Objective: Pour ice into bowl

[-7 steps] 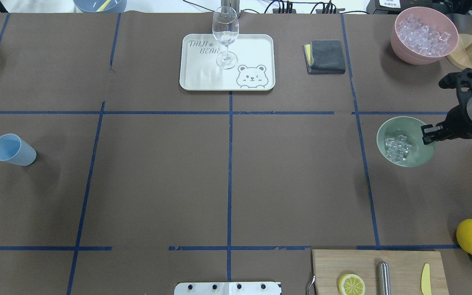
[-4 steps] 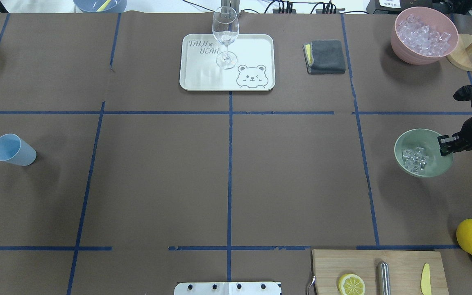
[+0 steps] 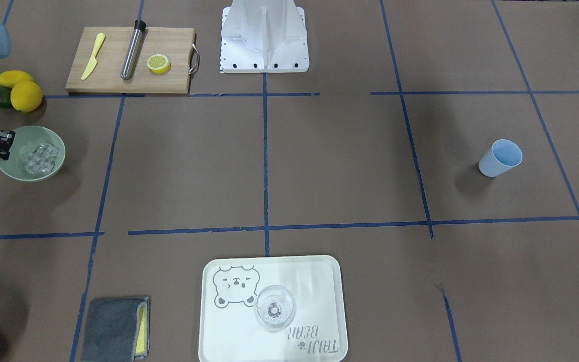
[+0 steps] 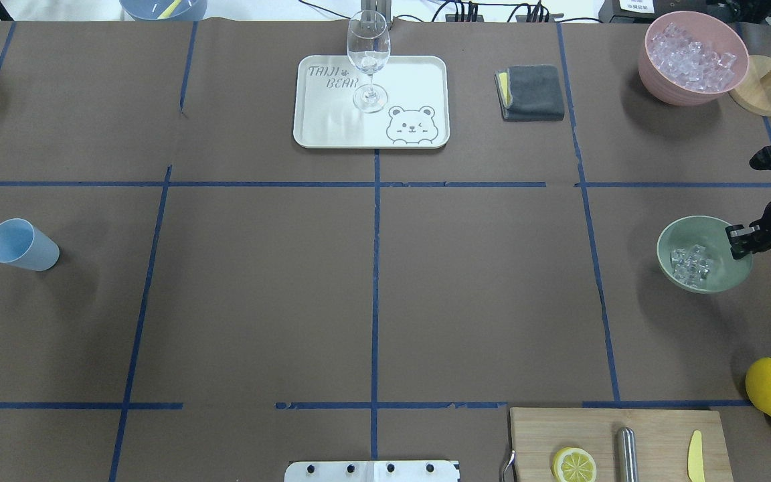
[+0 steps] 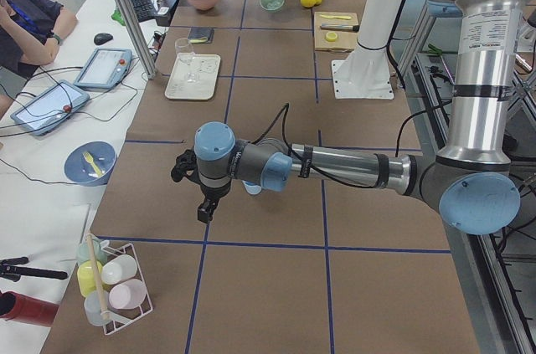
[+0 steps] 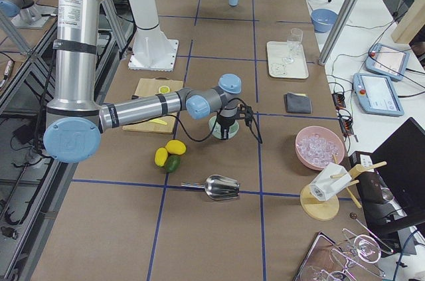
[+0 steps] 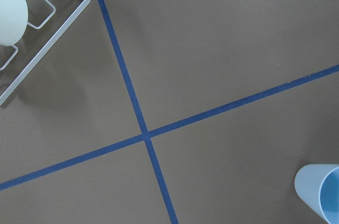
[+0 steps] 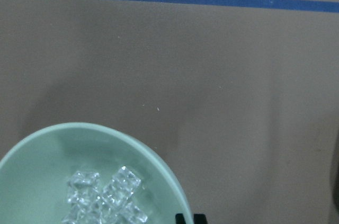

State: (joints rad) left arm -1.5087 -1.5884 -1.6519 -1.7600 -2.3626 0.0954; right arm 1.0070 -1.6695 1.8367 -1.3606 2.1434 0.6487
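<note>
Overhead exterior: ice (image 4: 690, 263) already sits in bowl (image 4: 676, 231), right side of table (image 4: 492, 281). Right claw (image 4: 739, 242) pinched onto its rim. Left claw (image 5: 203, 213): empty; whether open, I cannot tell. Pour looks done; letting go remains.

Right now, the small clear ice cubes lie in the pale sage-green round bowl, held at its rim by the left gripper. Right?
No: the right gripper holds the rim of the bowl, as the overhead view shows; the ice is inside.
</note>
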